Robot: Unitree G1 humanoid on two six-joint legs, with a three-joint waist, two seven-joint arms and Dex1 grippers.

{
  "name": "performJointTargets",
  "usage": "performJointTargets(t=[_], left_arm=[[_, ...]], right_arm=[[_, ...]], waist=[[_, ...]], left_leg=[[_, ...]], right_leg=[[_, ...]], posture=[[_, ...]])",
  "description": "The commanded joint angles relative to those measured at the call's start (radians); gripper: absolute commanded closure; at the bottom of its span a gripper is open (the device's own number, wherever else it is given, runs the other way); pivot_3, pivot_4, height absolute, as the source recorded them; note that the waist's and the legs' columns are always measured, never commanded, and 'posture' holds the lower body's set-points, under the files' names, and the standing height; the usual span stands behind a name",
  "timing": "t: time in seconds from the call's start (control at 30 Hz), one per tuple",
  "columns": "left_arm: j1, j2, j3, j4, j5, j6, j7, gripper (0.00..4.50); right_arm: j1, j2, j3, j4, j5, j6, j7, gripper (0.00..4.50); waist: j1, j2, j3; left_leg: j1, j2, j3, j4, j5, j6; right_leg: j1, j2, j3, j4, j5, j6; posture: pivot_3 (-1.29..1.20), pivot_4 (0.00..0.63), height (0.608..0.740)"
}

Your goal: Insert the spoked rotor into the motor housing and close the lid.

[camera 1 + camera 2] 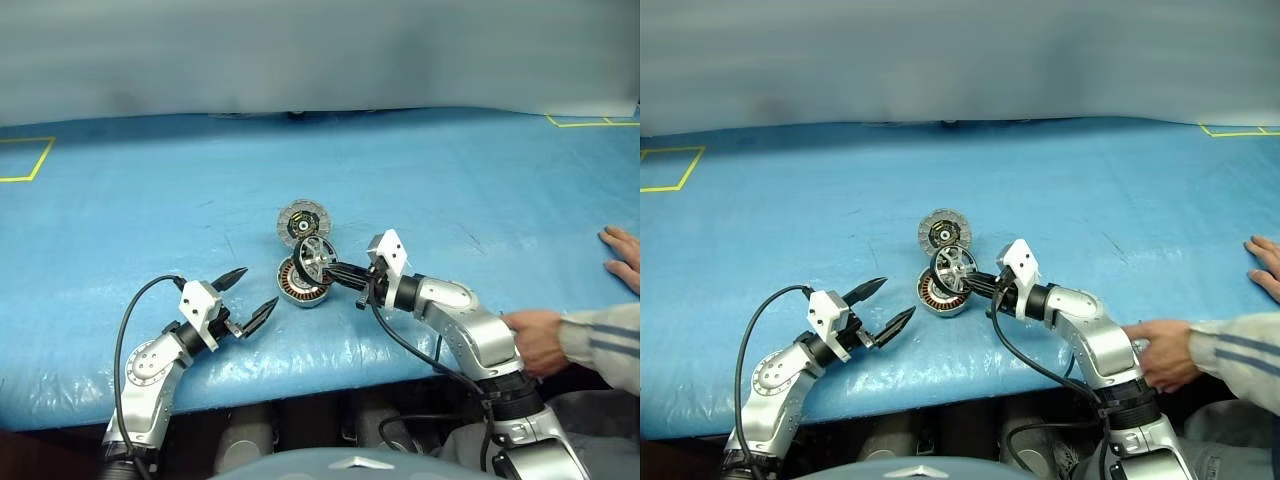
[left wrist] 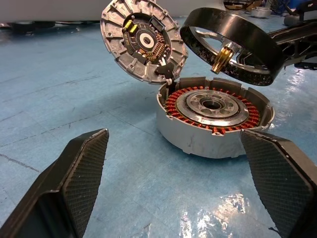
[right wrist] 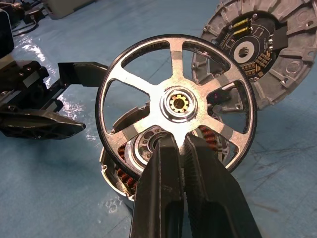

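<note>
The motor housing (image 1: 298, 288), a silver cup with copper windings, sits on the blue table. Its lid (image 1: 302, 222) stands open behind it, ribbed inner face showing. The spoked rotor (image 1: 317, 257), black-rimmed with silver spokes, hangs tilted just above the housing (image 3: 124, 176). My right gripper (image 3: 178, 141) is shut on one spoke of the rotor (image 3: 181, 103), near the hub. My left gripper (image 1: 258, 287) stands open, just left of the housing and apart from it. In the left wrist view its fingers (image 2: 74, 183) frame the housing (image 2: 213, 106), with the rotor (image 2: 233, 44) and lid (image 2: 143, 39) above.
A person's hand (image 1: 535, 340) rests on my right arm near the elbow; another hand (image 1: 625, 255) lies on the table at the far right. Yellow tape marks (image 1: 25, 160) lie at the far left and far right. The blue table (image 1: 150, 220) ends close in front of me.
</note>
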Motion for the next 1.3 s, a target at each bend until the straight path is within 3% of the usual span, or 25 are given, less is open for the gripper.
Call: performJointTargets(t=[0.03, 1.13, 1.17, 1.27, 1.3], left_arm=[[0.003, -0.003, 0.005, -0.005, -0.001, -0.025, 0.001, 0.0], [0.006, -0.003, 0.0, -0.01, 0.01, -0.024, 0.02, 0.0], [0.006, -0.004, 0.0, -0.009, 0.01, -0.024, 0.021, 0.0], [0.004, -0.004, 0.0, -0.009, 0.01, -0.024, 0.022, 0.0], [0.004, -0.004, 0.0, -0.009, 0.01, -0.024, 0.022, 0.0]], right_arm=[[-0.013, -0.01, 0.017, -0.019, -0.028, -0.027, -0.002, 4.49], [-0.021, -0.042, 0.063, -0.01, -0.112, -0.048, 0.002, 4.49], [-0.022, -0.042, 0.063, -0.011, -0.115, -0.051, 0.0, 3.94], [-0.022, -0.041, 0.063, -0.011, -0.12, -0.056, -0.003, 3.08], [-0.023, -0.041, 0.062, -0.01, -0.122, -0.057, -0.003, 3.08]], waist=[[-0.001, 0.0, 0.0], [0.002, 0.0, 0.0], [0.002, 0.0, 0.0], [0.001, 0.0, 0.0], [0.0, 0.0, 0.0]], left_leg=[[0.0, 0.0, 0.0, 0.0, 0.0, 0.0], [0.0, 0.0, 0.0, 0.0, 0.0, 0.0], [0.0, 0.0, 0.0, 0.0, 0.0, 0.0], [0.0, 0.0, 0.0, 0.0, 0.0, 0.0], [0.0, 0.0, 0.0, 0.0, 0.0, 0.0]], right_leg=[[0.0, 0.0, 0.0, 0.0, 0.0, 0.0], [0.0, 0.0, -0.001, 0.0, 0.0, 0.0], [0.0, 0.0, -0.001, 0.0, 0.0, 0.0], [0.0, 0.0, -0.001, 0.0, 0.0, 0.0], [0.0, 0.0, -0.001, 0.0, 0.0, 0.0]], posture=[[0.0, 0.15, 0.74], [0.0, 0.15, 0.74], [0.0, 0.15, 0.74], [0.0, 0.15, 0.74], [0.0, 0.15, 0.74]])
